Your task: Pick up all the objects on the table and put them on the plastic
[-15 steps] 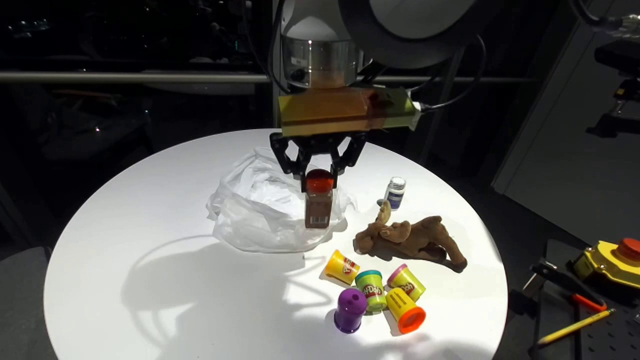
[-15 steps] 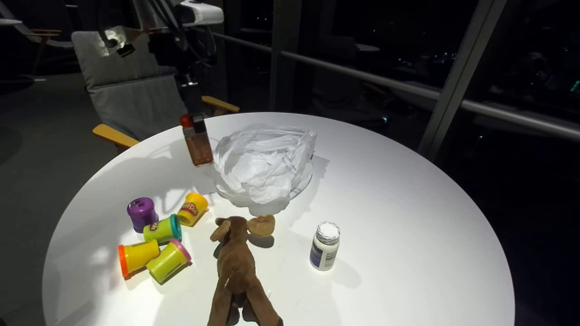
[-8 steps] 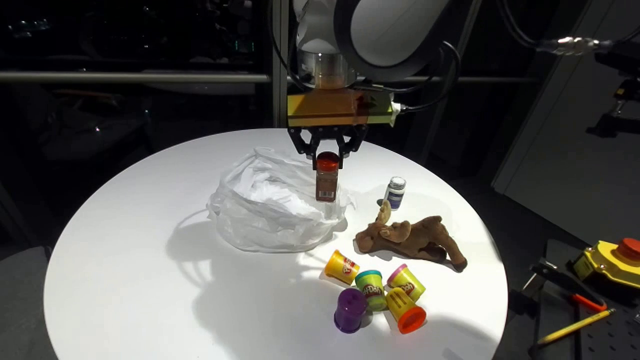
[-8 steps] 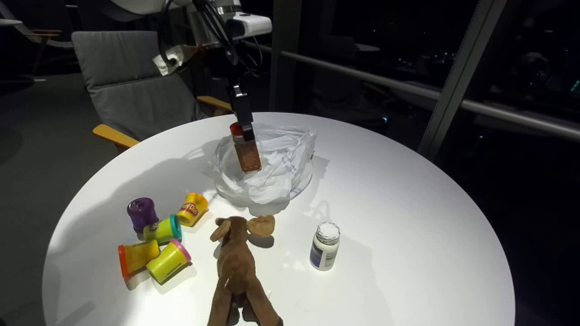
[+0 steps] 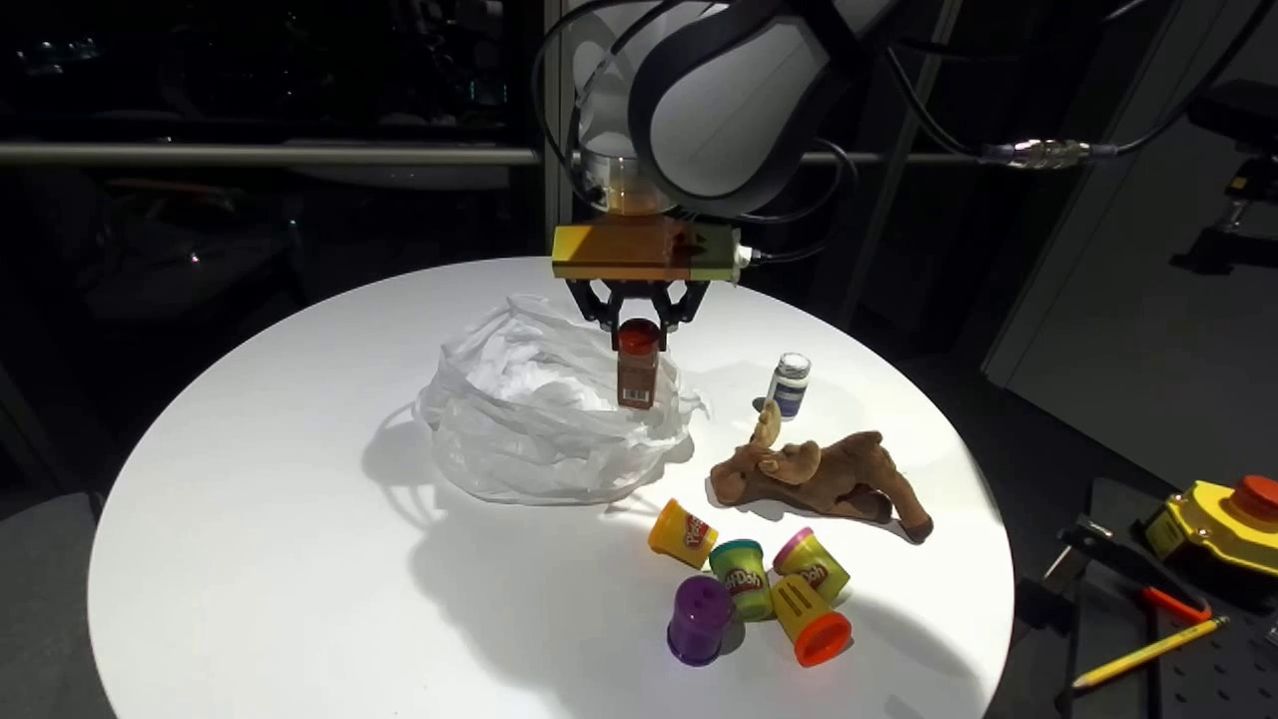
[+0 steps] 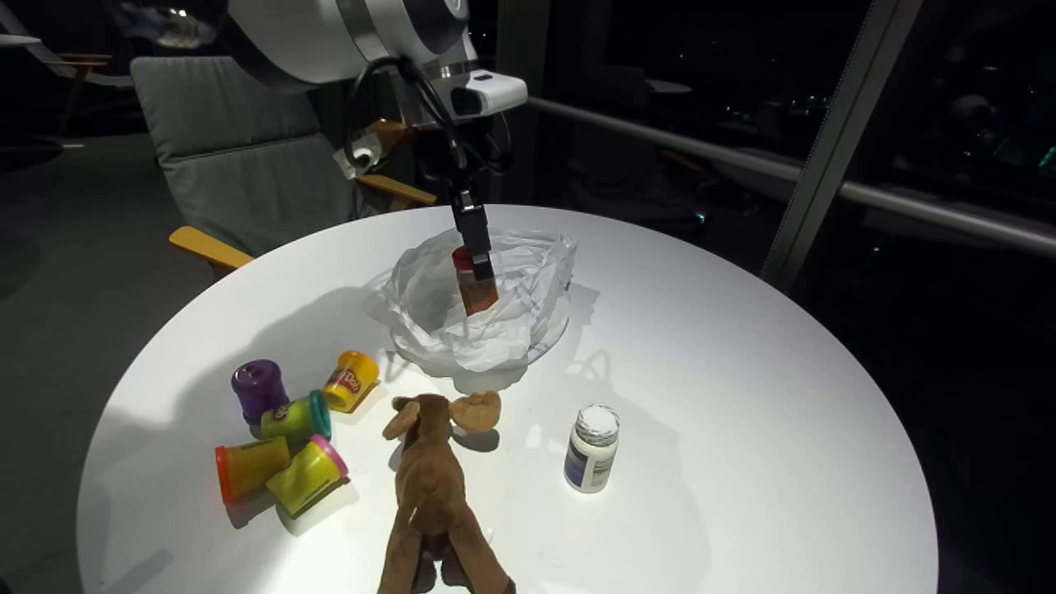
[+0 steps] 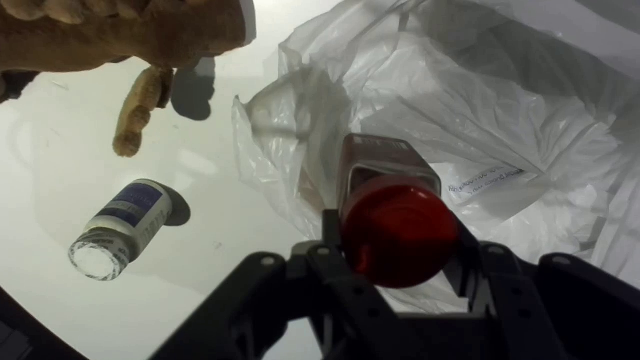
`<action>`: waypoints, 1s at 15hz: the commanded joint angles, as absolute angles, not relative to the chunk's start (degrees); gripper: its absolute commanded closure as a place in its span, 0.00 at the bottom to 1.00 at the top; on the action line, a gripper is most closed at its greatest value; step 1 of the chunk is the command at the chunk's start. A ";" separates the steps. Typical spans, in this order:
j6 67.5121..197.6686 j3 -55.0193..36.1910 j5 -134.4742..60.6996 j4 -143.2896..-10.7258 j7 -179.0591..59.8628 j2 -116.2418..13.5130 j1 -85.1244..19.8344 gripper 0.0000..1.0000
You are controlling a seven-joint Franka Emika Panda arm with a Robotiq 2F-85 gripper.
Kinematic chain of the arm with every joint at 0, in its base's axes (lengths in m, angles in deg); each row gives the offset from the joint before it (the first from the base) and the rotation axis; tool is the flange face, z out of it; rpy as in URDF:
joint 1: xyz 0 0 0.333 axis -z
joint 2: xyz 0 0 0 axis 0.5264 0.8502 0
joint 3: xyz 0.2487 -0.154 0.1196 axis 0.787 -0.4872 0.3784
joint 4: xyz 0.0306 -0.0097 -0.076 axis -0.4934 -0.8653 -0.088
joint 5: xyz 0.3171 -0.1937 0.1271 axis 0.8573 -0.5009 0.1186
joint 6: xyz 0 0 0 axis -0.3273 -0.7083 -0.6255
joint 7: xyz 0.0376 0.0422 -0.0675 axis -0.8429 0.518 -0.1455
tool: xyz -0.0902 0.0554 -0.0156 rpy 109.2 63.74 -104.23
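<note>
Bag [image 5: 539, 454]: on the tabletop [image 5: 260, 559], toward its rear in both exterior views.
Jar [image 5: 636, 384]: in the pincer [image 5: 639, 342], over the bag's right part in an exterior view; whether its base touches the bag is hard to tell.
Moose [image 5: 849, 474]: on the tabletop, right of the bag there, head toward it.
Bottle [image 5: 789, 387]: behind the moose, right of the bag, apart from both; left of the bag in the wrist view.
Tubs [image 5: 741, 591]: five in a cluster before the moose, one nearest the bag.
Pencil [image 5: 1148, 656]: past the tabletop's right edge, before the tool [image 5: 1133, 576] and the button [image 5: 1256, 499].
Chair [image 6: 247, 157]: behind the tabletop at left in an exterior view.
</note>
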State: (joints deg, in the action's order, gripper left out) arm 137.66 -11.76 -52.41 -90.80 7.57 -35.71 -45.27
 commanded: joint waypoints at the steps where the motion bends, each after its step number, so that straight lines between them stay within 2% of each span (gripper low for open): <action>1: 140.82 -12.96 -51.11 -87.66 11.14 -32.33 -45.72 0.76; 7: 141.72 -15.03 -51.15 -82.86 15.79 -26.15 -46.96 0.76; 8: 141.18 -14.50 -50.86 -82.43 14.62 -25.82 -46.62 0.26; 9: 141.39 -13.75 -50.41 -83.05 13.36 -26.45 -46.24 0.24; 12: 141.02 -12.84 -50.70 -86.19 10.72 -30.84 -46.71 0.03; 13: 139.88 -12.82 -51.15 -87.67 9.75 -33.12 -47.25 0.00; 15: 138.18 -11.00 -50.60 -91.56 5.26 -38.47 -46.84 0.00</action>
